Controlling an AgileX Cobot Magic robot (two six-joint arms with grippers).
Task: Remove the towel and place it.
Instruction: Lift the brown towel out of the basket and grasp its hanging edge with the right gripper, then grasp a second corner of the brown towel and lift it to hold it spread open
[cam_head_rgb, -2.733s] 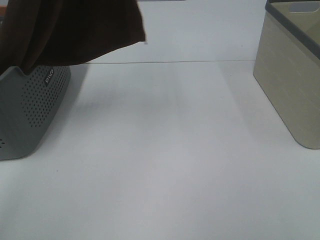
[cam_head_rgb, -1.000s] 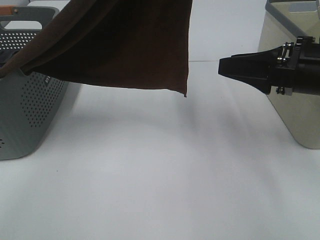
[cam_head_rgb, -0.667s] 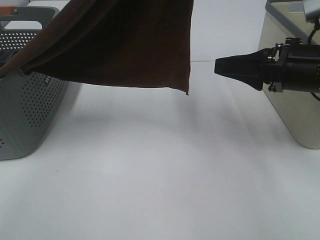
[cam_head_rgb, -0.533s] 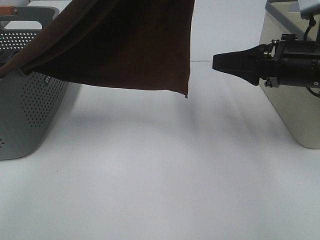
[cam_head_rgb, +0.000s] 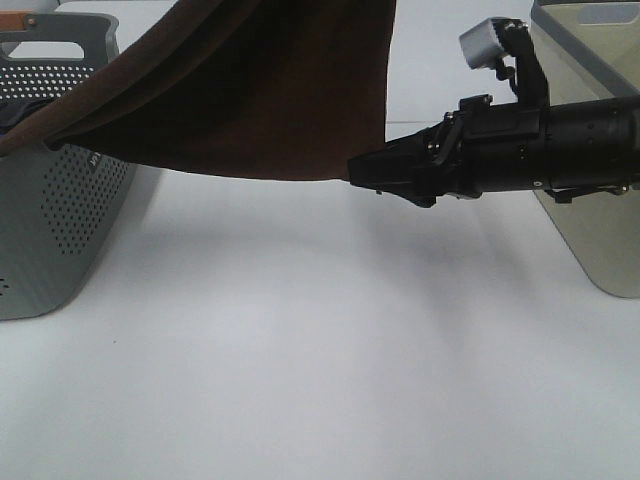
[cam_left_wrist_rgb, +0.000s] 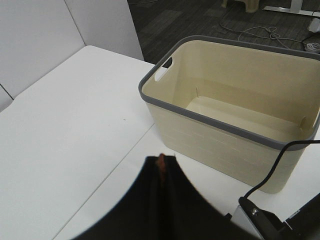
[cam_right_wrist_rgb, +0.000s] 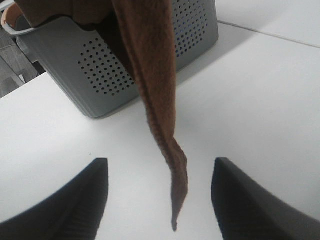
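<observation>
The closed left end effector (cam_left_wrist_rgb: 161, 172) is gripping the towel (cam_head_rgb: 250, 90); the open right end effector (cam_right_wrist_rgb: 160, 170) is risking missing its thin dangling corner.

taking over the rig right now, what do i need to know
Left gripper: shut on the towel, holding it up above the table.
Right gripper: open, jaws either side of the towel's hanging lower corner, not closed on it.
Towel: mostly out, one end draped over the grey basket rim. The beige bin stands on the right.
Done: towel raised from the basket.
Left: probably close the right gripper on the corner, pull the towel clear, place it.
</observation>
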